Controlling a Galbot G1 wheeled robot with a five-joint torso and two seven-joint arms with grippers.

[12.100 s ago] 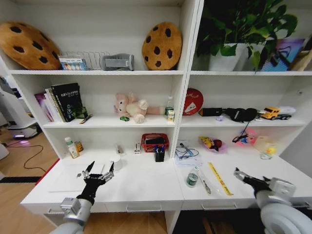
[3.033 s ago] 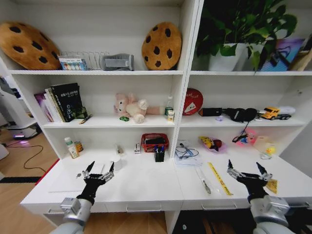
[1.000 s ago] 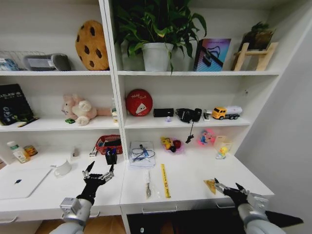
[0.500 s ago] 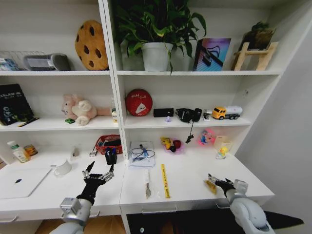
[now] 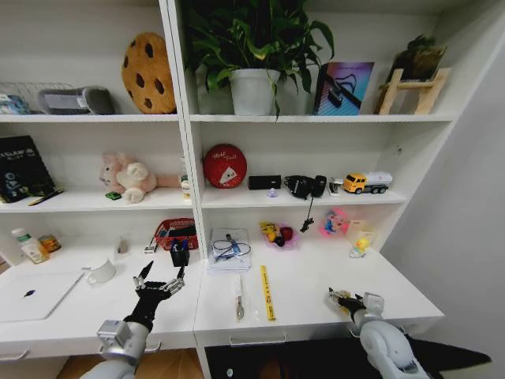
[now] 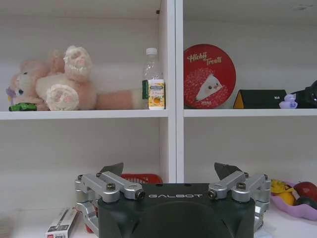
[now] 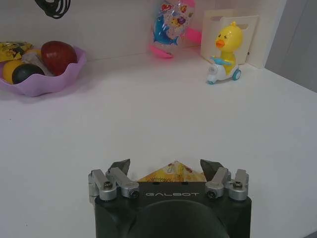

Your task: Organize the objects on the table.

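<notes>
A: Going left to right, how much of the tidying looks done?

B: Little, I'd judge. At the far left of the surface point(image 5: 316, 294) the laptop point(image 5: 35, 294) lies flat and shut, with a white cup point(image 5: 101, 273) just right of it. The left claw point(image 5: 160, 283) hovers right of the cup, spread wide and holding nothing.

A: And past that claw?

B: The red basket point(image 5: 175, 232) and a dark pen cup point(image 5: 180, 254) sit at the back. Right of the pen cup come a stack of papers with cables point(image 5: 230, 251), then a packaged utensil and a yellow ruler point(image 5: 267, 291) lying loose nearer the front edge.

A: Where is the other arm?

B: The right claw point(image 5: 340, 298) is low over the surface, right of the ruler. It stands wide, and a yellow snack packet point(image 7: 172, 172) sits between its tips, not yet gripped as far as I can tell.

A: So what's left?

B: Seemingly the packet, utensil, ruler and laptop. The green toy car point(image 6: 22, 106) rests on the shelf beside the plush bear point(image 6: 54, 87).
</notes>
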